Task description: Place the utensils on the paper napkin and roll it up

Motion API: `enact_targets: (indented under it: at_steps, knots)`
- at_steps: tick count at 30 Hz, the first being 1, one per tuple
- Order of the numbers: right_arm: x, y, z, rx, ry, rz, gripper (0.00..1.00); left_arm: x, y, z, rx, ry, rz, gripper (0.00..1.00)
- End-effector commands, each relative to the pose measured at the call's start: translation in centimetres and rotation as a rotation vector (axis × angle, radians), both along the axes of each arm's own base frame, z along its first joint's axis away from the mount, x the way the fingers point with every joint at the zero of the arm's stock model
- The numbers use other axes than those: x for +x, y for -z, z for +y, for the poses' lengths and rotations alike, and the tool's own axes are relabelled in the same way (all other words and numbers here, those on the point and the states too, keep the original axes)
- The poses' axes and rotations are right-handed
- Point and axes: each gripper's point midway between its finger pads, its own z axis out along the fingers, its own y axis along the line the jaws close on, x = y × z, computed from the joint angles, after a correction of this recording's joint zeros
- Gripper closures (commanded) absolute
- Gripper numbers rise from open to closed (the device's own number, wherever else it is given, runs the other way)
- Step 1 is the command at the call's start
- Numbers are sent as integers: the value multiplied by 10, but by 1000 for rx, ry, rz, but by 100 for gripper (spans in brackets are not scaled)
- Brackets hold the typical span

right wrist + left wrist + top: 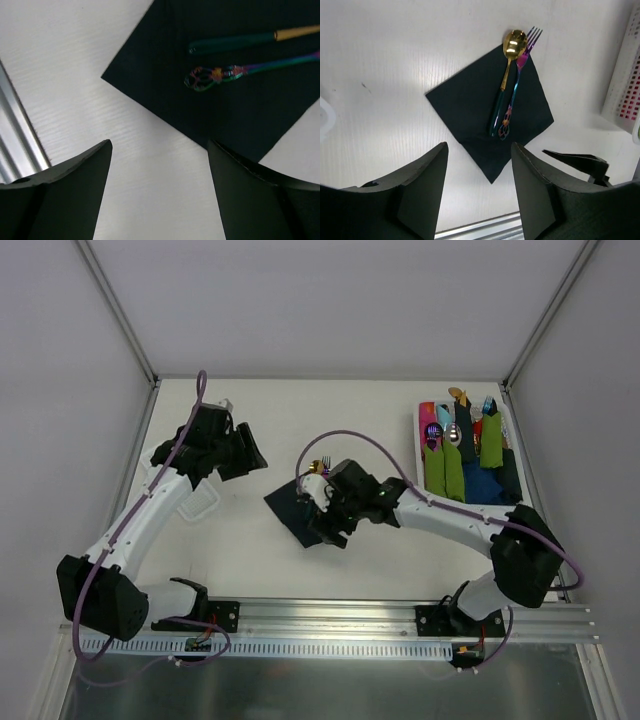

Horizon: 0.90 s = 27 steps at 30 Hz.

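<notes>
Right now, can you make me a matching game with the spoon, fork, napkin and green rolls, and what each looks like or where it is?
Things:
1. spoon
2. fork
3. napkin
4. green rolls

Matches:
A. standing in the white tray
B. shiny gold bowl
C. flat and black on the table
D. rainbow handle

Pairs: 1-B, 2-D, 3-C, 4-A

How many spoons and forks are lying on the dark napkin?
2. The gold spoon and the rainbow-handled fork lie side by side on the napkin, their heads poking past its far corner. None looks hidden.
</notes>
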Motion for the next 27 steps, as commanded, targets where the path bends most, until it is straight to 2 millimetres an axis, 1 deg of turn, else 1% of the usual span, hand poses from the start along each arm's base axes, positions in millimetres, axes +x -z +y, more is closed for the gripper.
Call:
enact_targets:
  at_steps: [1,2,3,4,5,7,8,10,11,12,13,14,15,16,17,18,19,20,21,22,23,25,27]
  knots:
    - [21,-5,35,12,-61,-267,19,-21,0,3,-25,7,25,46]
    - [14,-2,44,1,-88,-309,18,-24,-3,5,-29,1,19,46]
    - [8,5,47,-7,-124,-328,18,-25,-3,6,-26,-4,17,46]
    - [8,4,53,0,-131,-360,17,-26,-2,8,-25,-10,18,45]
    - [3,10,57,-24,-141,-376,17,-27,-3,9,-28,-14,15,45]
    - [1,13,61,-32,-138,-377,18,-27,-2,9,-26,-10,15,44]
    - [1,13,61,-31,-126,-371,19,-26,3,8,-20,-6,32,51]
    - [6,3,57,-3,-70,-355,23,-24,11,5,-20,2,66,62]
    - [13,-4,51,26,-35,-317,25,-23,21,2,-5,12,98,69]
    - [18,-11,46,53,2,-279,27,-21,26,-1,15,20,107,70]
    - [19,-25,38,90,33,-235,28,-17,25,-4,35,29,97,70]
    - [24,-35,32,129,94,-180,29,-11,33,-5,77,27,108,70]
    - [35,-42,19,170,141,-127,30,-13,37,-17,96,58,113,70]
    - [36,-49,9,186,169,-99,31,-9,37,-23,103,63,109,70]
    - [47,-53,-4,192,225,-79,32,-6,51,-29,134,73,144,71]
    - [46,-53,-9,195,233,-56,33,-5,56,-35,140,78,158,72]
    - [42,-50,-17,177,245,-24,33,-5,58,-48,140,105,159,73]
    - [41,-52,-22,181,254,-9,34,-4,63,-54,145,115,170,73]
    - [40,-49,-30,180,282,30,34,-4,74,-64,158,134,199,73]
    - [40,-49,-33,186,297,50,34,-3,81,-66,178,132,208,73]
    - [43,-48,-40,193,322,70,34,-2,92,-67,195,123,237,73]
    - [41,-49,-43,210,339,116,33,-4,102,-73,196,132,262,76]
    - [48,-49,-51,220,370,127,32,-1,113,-80,197,149,273,78]
